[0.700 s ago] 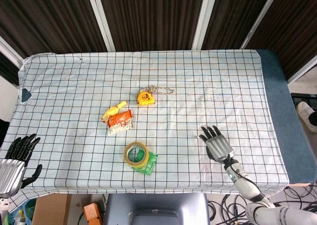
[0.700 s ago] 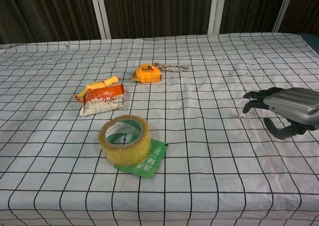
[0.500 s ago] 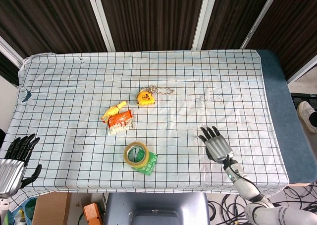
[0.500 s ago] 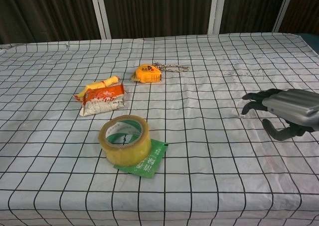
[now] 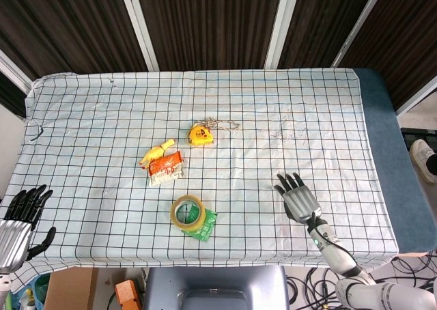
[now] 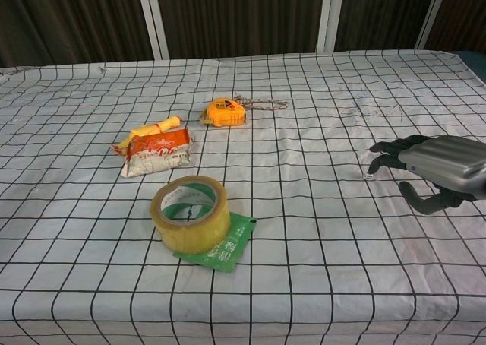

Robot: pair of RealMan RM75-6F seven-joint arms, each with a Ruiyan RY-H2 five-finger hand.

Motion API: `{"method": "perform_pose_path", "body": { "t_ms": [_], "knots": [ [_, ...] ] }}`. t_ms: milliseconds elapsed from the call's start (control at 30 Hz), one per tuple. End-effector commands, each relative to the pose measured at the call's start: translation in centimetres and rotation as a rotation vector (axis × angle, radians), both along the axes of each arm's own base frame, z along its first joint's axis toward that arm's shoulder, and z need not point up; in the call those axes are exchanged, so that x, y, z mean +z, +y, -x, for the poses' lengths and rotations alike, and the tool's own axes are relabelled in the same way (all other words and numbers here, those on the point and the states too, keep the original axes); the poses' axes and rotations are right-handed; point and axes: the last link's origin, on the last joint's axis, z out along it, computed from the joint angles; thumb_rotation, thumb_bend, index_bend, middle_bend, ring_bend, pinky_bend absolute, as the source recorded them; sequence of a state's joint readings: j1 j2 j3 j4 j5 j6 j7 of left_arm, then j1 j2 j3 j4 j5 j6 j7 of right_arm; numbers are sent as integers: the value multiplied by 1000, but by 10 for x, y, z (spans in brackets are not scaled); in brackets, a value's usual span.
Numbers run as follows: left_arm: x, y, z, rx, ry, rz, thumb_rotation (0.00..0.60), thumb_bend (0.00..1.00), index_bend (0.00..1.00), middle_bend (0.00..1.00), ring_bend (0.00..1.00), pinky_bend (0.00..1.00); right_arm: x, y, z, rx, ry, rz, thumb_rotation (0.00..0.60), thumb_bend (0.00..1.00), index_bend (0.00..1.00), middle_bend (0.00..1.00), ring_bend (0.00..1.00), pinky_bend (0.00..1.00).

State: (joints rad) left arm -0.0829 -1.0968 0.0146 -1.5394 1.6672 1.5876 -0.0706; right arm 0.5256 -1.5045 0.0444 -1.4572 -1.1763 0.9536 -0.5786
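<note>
Fingers of the right hand are spread apart and hold nothing; in the chest view this hand hovers palm-down low over the cloth at the right edge of the frame, dark fingertips pointing toward the middle of the table. Compared with the picture from 0.7 s ago it sits almost where it was, only a touch further left and lower in the chest view, so the reach looks paused or barely drifting rather than closing on anything.

Nearest to it, though well apart, is the roll of tape, lower centre of the head view, standing on a green packet that pokes out at its lower right. In the chest view the roll is in the lower left-centre.

Further up and left lies an orange snack packet with a yellow toy touching its upper left edge. Above these, near the centre, is a yellow tape measure with a small chain trailing to its right.

At the lower left corner of the head view the left hand hangs off the table's edge, fingers apart and empty; it has slipped a little further down and left since the earlier pictures, moving away from the things. It does not appear in the chest view.

All of it rests on a white checked tablecloth.
</note>
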Motion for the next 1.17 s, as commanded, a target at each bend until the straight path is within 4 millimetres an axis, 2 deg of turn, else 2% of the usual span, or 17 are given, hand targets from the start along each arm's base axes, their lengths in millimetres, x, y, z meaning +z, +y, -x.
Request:
{"method": "perform_pose_path", "body": {
  "t_ms": [33, 167, 300, 433, 533, 600, 733, 800, 833, 933, 1167],
  "knots": [
    [0, 0, 0, 1, 1, 0, 600, 407, 0, 19, 2, 6, 2, 0, 3, -14, 8, 0, 521, 740, 188, 0, 0, 0],
    [-1, 1, 0, 3, 3, 1, 600, 407, 0, 19, 2, 6, 5, 3, 8, -22, 22, 1, 521, 739, 186, 0, 0, 0],
    [-1, 1, 0, 2, 3, 1, 600, 406, 0, 19, 2, 6, 17, 10, 10, -12, 12, 37, 520, 739, 177, 0, 0, 0],
    [0, 1, 0, 1, 1, -1, 600, 406, 0, 20, 2, 6, 40, 24, 14, 7, -21, 102, 520, 739, 165, 0, 0, 0],
    [0, 0, 0, -1, 0, -3, 600, 407, 0, 20, 2, 6, 62, 42, 18, 17, -44, 155, 519, 739, 134, 0, 0, 0],
    [0, -1, 0, -2, -1, -5, 600, 406, 0, 19, 2, 6, 83, 63, 23, 17, -59, 204, 520, 738, 99, 0, 0, 0],
    [1, -3, 0, -2, 1, -13, 600, 406, 0, 19, 2, 6, 127, 128, 30, 14, -115, 344, 520, 603, 19, 0, 0, 0],
    [1, -4, 0, -2, 4, -15, 600, 406, 0, 19, 2, 6, 143, 157, 37, 23, -161, 426, 520, 570, 6, 0, 0, 0],
    [1, -4, -1, -3, 5, -15, 600, 406, 0, 19, 2, 6, 146, 164, 42, 16, -154, 437, 519, 554, 2, 0, 0, 0],
    [-1, -4, -2, -11, 8, -11, 600, 406, 0, 20, 2, 6, 153, 167, 46, 29, -170, 458, 518, 538, 0, 0, 0, 0],
    [-6, -3, -3, -8, 22, -3, 600, 406, 0, 19, 2, 6, 150, 162, 48, 18, -169, 424, 517, 537, 0, 0, 0, 0]
  ]
}}
